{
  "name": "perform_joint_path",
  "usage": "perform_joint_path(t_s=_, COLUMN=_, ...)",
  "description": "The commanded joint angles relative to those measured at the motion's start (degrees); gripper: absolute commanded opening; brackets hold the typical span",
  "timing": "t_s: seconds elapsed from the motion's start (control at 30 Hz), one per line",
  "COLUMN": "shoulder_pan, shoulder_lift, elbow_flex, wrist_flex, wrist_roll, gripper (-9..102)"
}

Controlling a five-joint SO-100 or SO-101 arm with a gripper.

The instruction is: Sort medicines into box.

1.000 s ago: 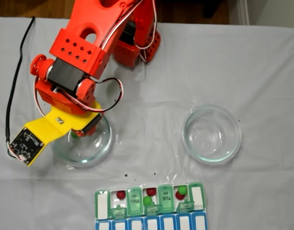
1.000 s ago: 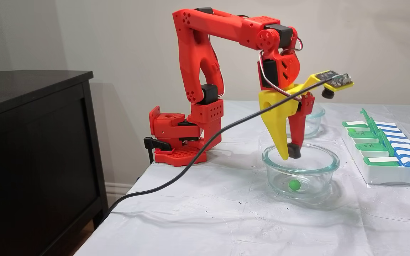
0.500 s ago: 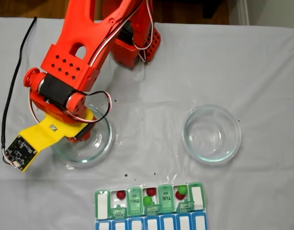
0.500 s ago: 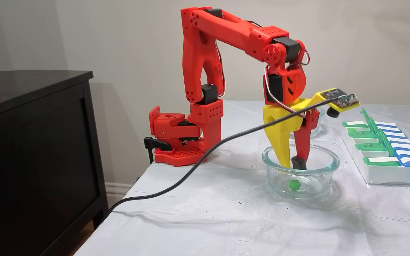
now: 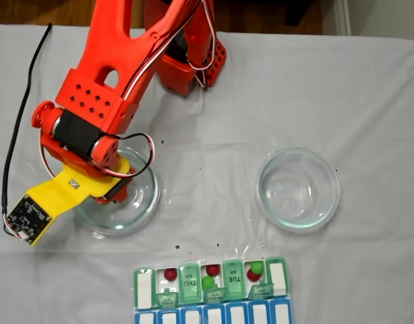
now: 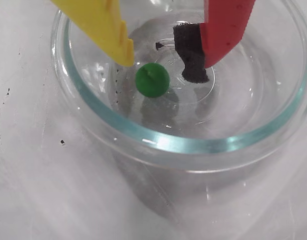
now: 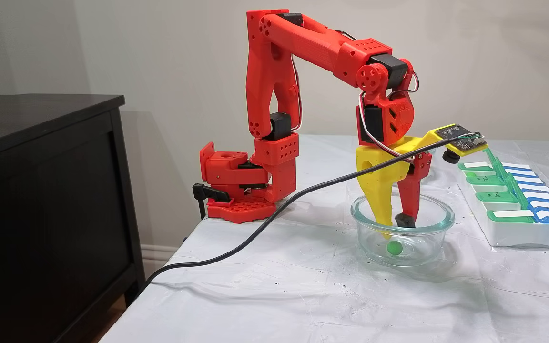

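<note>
The dish (image 6: 178, 145) around the hand (image 6: 166, 62) is clear, glossy glass. The hand looks like matt plastic, and the green ball (image 6: 152, 80) between its fingers is smooth. Under the dish, the worktop (image 7: 303, 295) wears wrinkled white cloth.

arm lowered, jaws now spread inside the glass dish (image 7: 402, 238), flanking the green ball (image 6: 152, 80)

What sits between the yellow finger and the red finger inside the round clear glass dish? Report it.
In the wrist view, the small bright green ball lies on the round clear glass dish floor between the open gripper fingers, nearer the yellow one, untouched.
</note>
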Motion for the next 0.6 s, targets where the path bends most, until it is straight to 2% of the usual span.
perform_joint_path(t_s=0.0, shoulder_pan=0.3, shoulder_lift=0.7, elbow_flex=-4.0, wrist_flex=-1.3, wrist_roll=-0.5, gripper=18)
perform_joint_path(t_s=0.57, shoulder_pan=-0.1, shoulder_lift=-1.4, elbow_flex=-2.2, wrist_flex=-5.1, wrist_roll=0.4, gripper=17)
